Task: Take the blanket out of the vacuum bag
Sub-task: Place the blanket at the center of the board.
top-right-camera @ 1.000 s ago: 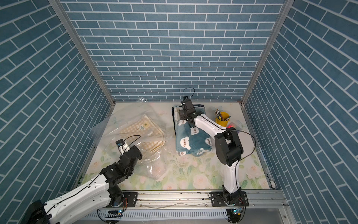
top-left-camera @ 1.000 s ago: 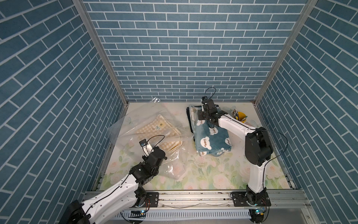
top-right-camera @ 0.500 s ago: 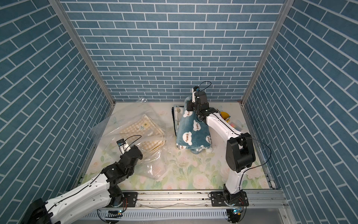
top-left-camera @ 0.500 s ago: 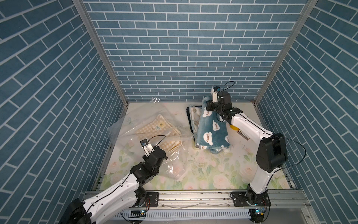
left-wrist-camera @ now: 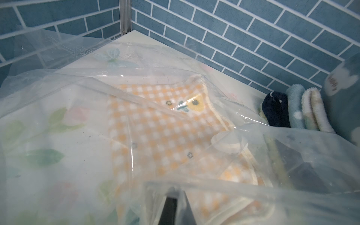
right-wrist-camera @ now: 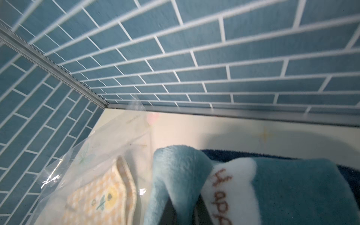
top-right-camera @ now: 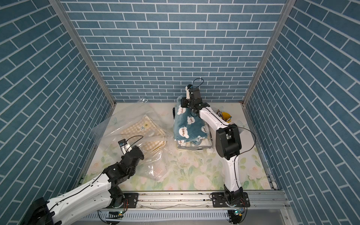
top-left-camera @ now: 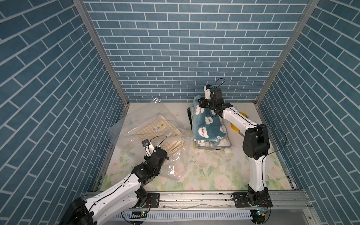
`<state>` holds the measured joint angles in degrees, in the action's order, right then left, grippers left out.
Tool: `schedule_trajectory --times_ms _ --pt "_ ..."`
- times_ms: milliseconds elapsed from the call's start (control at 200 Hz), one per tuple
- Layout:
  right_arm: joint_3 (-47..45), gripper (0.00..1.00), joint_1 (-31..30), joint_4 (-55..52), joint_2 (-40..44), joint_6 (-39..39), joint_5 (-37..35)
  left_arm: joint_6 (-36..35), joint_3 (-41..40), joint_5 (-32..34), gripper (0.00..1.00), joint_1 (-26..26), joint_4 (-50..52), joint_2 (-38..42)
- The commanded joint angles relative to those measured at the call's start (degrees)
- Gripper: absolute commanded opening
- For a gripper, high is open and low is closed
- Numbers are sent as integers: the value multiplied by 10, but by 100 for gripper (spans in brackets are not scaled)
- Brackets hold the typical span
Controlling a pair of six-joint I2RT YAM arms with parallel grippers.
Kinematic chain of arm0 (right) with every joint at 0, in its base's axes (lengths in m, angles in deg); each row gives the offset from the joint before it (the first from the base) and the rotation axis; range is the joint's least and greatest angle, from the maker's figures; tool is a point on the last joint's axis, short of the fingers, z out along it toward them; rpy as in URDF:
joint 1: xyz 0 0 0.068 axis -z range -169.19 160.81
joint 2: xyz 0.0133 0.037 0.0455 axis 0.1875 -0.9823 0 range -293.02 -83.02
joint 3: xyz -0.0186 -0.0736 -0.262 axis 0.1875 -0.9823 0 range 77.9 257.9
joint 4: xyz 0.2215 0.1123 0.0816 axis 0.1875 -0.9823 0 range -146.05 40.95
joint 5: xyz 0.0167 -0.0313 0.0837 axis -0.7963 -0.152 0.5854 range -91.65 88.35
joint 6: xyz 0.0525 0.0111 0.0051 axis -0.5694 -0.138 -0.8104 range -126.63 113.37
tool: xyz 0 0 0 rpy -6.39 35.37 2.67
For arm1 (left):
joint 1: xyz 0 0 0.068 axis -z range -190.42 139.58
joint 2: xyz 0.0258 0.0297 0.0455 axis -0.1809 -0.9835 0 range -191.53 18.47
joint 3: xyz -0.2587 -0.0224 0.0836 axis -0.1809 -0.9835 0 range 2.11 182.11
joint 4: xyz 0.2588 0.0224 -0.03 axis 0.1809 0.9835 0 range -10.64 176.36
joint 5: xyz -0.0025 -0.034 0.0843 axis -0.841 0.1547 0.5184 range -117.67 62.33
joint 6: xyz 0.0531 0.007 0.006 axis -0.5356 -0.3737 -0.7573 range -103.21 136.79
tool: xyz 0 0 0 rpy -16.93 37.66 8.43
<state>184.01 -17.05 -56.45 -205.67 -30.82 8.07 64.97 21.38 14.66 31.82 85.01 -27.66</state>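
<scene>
Fabric is settling in both top views: right gripper [top-left-camera: 202, 102] is laying blue blanket [top-left-camera: 207, 124] back on the stack [top-left-camera: 214, 144]. Left wrist: left gripper [left-wrist-camera: 176, 206] is pinching the bag [left-wrist-camera: 78, 87], checked blanket [left-wrist-camera: 155, 136] waiting inside. Right wrist: jaws are straddling blue fleece; whether gripping, I cannot tell.

In both top views the stereo pair looked steeply down from high above the front rail [top-left-camera: 194, 199], far enough back to share the whole table [top-left-camera: 214, 171] and back wall [top-left-camera: 185, 58]. The left wrist camera [top-left-camera: 145, 144] sat low, close against the film of the vacuum bag [left-wrist-camera: 87, 83], facing the far left corner across the checked blanket [left-wrist-camera: 155, 140]. The right wrist camera [top-left-camera: 208, 88] sat close over the teal blanket [right-wrist-camera: 292, 191], facing that same corner and sharing bag and both blankets with the left wrist view.
</scene>
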Motion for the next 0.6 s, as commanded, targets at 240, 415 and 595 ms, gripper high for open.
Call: schedule_trajectory --times_ms 240,415,595 --pt "-12 61 -11 -37 101 -6 -11 -9 16 1 0 -4 17 16" --pt "-123 67 -3 -37 233 1 -40 -7 16 -5 1 -4 14 31" --pt "-443 69 38 112 440 -112 28 -11 21 -15 2 -4 11 37"
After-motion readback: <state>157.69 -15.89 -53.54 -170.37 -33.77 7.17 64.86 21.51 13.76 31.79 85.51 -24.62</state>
